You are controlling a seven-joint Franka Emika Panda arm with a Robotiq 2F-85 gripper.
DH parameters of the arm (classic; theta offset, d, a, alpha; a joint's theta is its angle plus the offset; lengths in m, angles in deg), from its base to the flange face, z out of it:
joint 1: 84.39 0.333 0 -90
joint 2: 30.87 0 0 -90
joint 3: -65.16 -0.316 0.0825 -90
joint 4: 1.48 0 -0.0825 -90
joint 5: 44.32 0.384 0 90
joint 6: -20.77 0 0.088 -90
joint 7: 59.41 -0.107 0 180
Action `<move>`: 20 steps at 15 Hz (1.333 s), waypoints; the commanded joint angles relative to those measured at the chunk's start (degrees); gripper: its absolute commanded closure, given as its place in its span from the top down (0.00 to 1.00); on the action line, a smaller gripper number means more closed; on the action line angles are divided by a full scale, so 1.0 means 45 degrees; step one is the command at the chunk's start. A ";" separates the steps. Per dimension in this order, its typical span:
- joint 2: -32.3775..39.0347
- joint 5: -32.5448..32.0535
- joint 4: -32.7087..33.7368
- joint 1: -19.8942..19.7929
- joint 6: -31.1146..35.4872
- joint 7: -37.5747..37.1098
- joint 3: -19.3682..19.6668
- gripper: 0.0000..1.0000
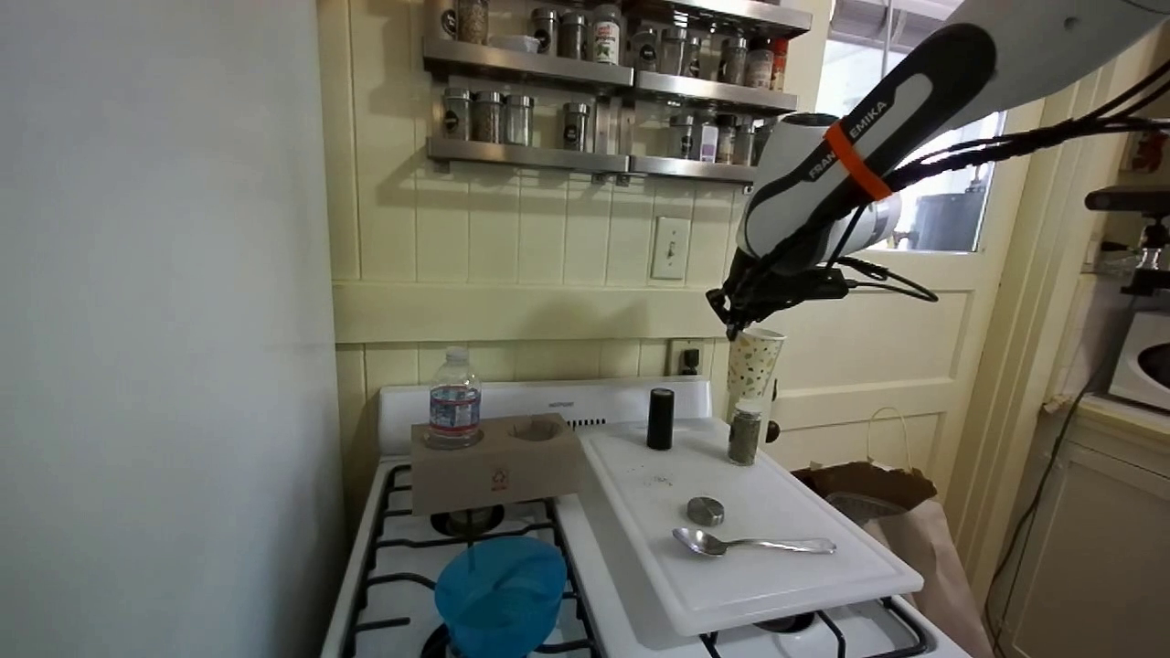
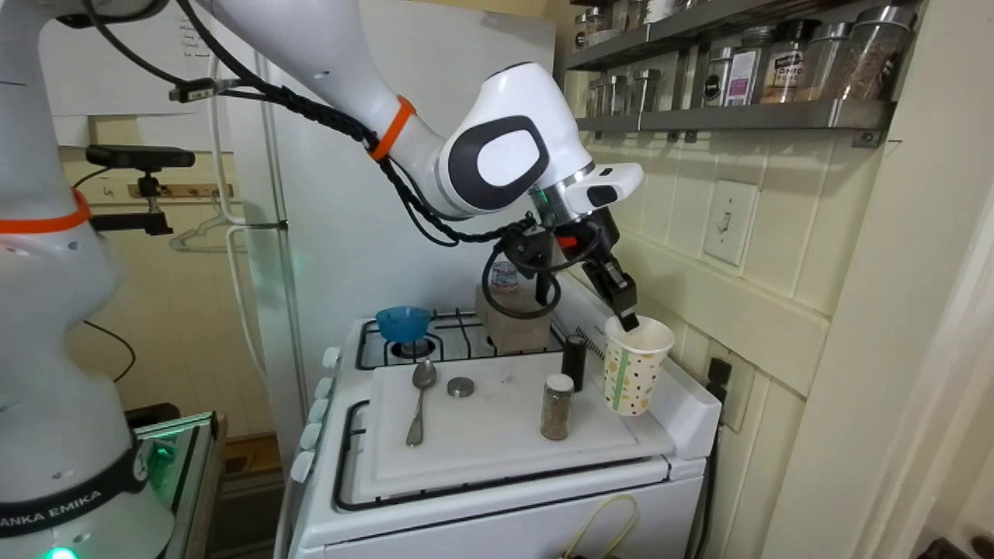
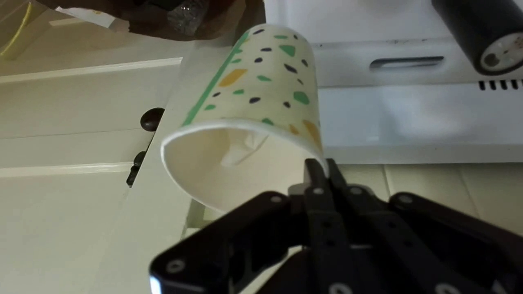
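Exterior view, left to right: a water bottle (image 1: 455, 407) stands on a cardboard box (image 1: 498, 475), a blue bowl (image 1: 500, 594) nearer me; then a black cylinder (image 1: 660, 420), a metal lid (image 1: 705, 511) and a spice jar (image 1: 744, 437) sit on the white board (image 1: 777, 507); behind that jar, the gripper (image 1: 733, 334) pinches between 2 fingers the rim of a patterned paper cup (image 1: 755, 361), which hangs slightly tilted in the air.
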 commanded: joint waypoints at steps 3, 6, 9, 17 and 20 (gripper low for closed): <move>0.1376 -0.1056 0.1143 0.0538 -0.0013 -0.0111 0.0267 0.01; 0.1651 -0.1817 0.1212 0.0803 -0.0037 -0.0604 0.0351 0.01; 0.1788 -0.2514 0.1067 0.0985 0.0174 -0.1115 0.0429 0.01; 0.1736 -0.3468 0.0648 0.1529 0.0636 -0.2445 0.0340 0.01; 0.1701 -0.4033 0.0591 0.1786 0.0500 -0.3099 0.0497 0.01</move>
